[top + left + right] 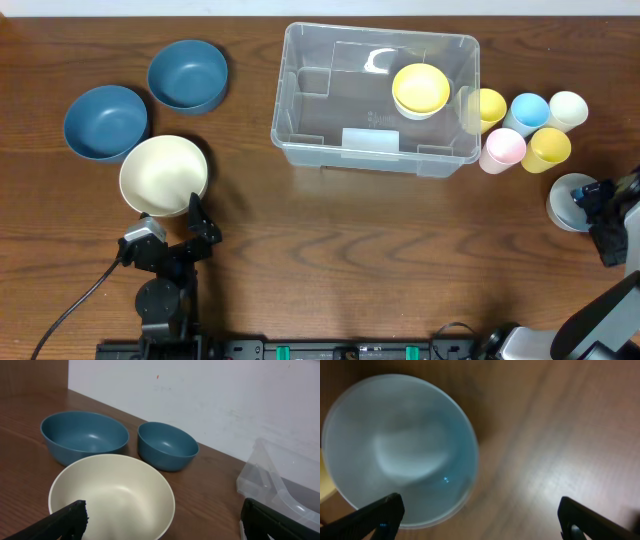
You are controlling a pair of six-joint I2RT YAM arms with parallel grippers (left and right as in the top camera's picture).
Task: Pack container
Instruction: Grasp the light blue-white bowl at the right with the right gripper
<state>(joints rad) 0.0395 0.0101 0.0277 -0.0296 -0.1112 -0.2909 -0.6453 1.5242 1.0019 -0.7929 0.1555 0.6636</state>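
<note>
Four of the five pastel cups (500,150) and a yellow bowl (420,88) inside the container (330,105) are shown only overhead. The container is set mid-worktop (400,250), far side, well apart from both jaws. Jaws of the left gripper (162,512) are spread at a cream bowl (115,490), and those of the right gripper (480,510) are spread at a pale blue bowl (400,445), blurred. The mark on the container floor is unreadable

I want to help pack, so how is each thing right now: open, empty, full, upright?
container, open, one bowl inside
yellow bowl, upright, inside the container
left dark blue bowl, upright, empty
right dark blue bowl, upright, empty
cream bowl, upright, empty
five pastel cups, upright, beside the container
pale blue bowl, upright, empty
left gripper, jaws open, empty
right gripper, jaws open, empty
</note>
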